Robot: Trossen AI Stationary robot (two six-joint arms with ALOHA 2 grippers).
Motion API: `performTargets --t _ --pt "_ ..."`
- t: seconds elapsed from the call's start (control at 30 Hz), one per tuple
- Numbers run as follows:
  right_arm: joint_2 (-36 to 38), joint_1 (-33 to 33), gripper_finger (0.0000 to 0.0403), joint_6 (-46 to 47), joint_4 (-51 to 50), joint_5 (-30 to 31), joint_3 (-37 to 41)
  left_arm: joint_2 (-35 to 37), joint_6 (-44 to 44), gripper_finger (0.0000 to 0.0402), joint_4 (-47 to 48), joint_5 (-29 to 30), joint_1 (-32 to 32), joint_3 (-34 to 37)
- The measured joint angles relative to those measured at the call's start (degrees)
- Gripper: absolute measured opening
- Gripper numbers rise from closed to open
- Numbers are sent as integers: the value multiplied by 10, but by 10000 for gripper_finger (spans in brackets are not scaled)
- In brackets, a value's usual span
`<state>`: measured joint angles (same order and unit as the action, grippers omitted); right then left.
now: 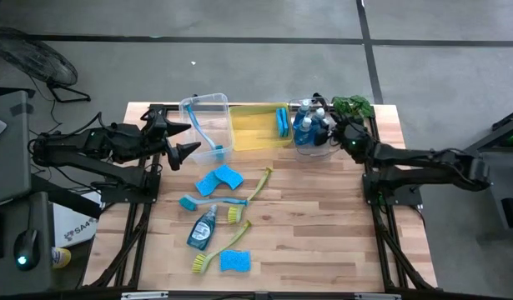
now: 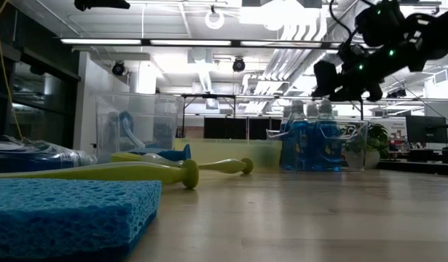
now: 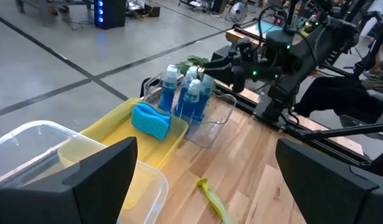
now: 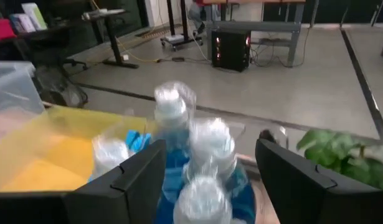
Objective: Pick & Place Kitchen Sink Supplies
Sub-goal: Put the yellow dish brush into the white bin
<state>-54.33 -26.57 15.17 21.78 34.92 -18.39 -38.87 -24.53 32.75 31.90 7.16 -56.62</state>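
soap bottles (image 1: 306, 127) stand packed in the small clear bin (image 1: 321, 150) at the far edge of the tabletop (image 1: 323, 225), right next to the yellow bin (image 1: 254, 137). right tool (image 4: 210, 177) hangs just above their white caps, fingers part open, nothing in them. risk as i judge it: a finger clips a cap on the way up and tips a bottle or drags the light clear bin toward the plant (image 1: 354, 106) just beside it; bottles are crowded, so one knock could topple several.

left tool (image 1: 186, 152) sits over the large clear bin (image 1: 208, 117) on the other side of the yellow bin, wide and empty; two sponges are in the yellow bin.

nearer than the yellow bin: one loose bottle (image 1: 202, 228), sponges (image 1: 223, 177), brushes (image 1: 258, 185) scattered, still to sort; brush handles could roll if bumped.

tabletop is light wood planks, smooth. room is grey concrete floor with dark seams, a fan (image 1: 32, 57) off the left side, and desks and ceiling lights behind.
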Motion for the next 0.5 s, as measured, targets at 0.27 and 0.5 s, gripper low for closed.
performTargets --t 0.27,0.5 --pt "71 0 241 -53 -121 -31 -85 0 -10 376 4 -6 0 0" --pt "86 0 241 -110 -227 -34 -199 0 -13 376 6 -11 0 0"
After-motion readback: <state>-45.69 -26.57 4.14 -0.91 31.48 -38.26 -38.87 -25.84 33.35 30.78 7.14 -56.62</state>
